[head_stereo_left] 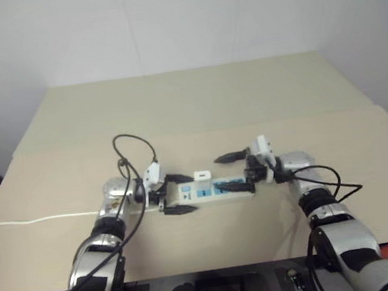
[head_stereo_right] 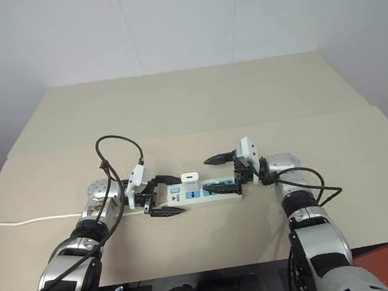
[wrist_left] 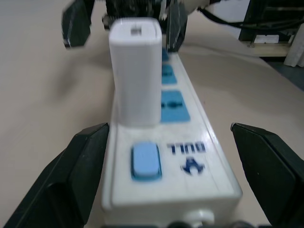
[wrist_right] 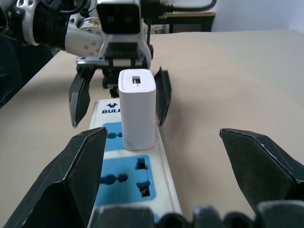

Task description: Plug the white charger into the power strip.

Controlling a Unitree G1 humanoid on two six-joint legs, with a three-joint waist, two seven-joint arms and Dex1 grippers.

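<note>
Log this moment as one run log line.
white charger: upright in power strip | left gripper: jaws open | right gripper: jaws open | nothing held

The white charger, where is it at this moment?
The white charger stands upright in the power strip, in the socket nearest its switch end, between the open left gripper and right gripper.

The power strip (wrist_left: 190,156) bears the blue brand word "BULL" beside its switch.
</note>
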